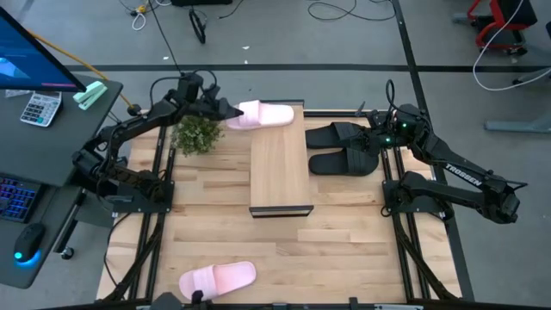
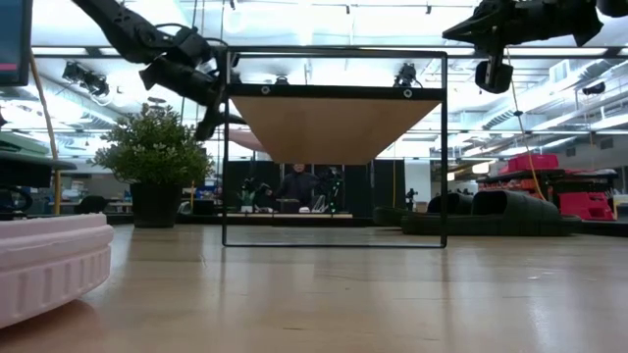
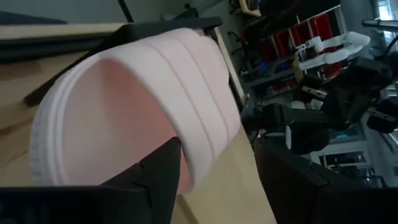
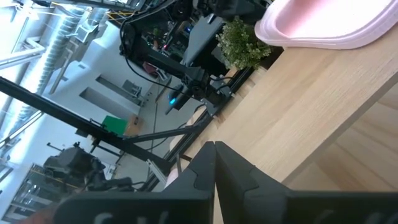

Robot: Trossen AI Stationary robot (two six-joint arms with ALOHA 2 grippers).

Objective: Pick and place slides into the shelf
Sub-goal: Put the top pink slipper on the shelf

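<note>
high view: left pincer (image 1: 225, 113) at toe end of pink slide (image 1: 263, 115) on shelf (image 1: 280, 176) far end; black slides (image 1: 344, 148) right on tabletop (image 1: 207, 215).
left wrist: fingers (image 3: 163, 174) apart, letting go.
right wrist: right pincer (image 4: 214, 165) together, empty.
next: fetch near pink slide (image 1: 217, 280).

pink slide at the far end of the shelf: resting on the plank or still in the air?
Touching. In the right wrist view the pink slide lies flat on the shelf plank with no gap under its rim; the high view agrees, left tool at its toe end.
</note>
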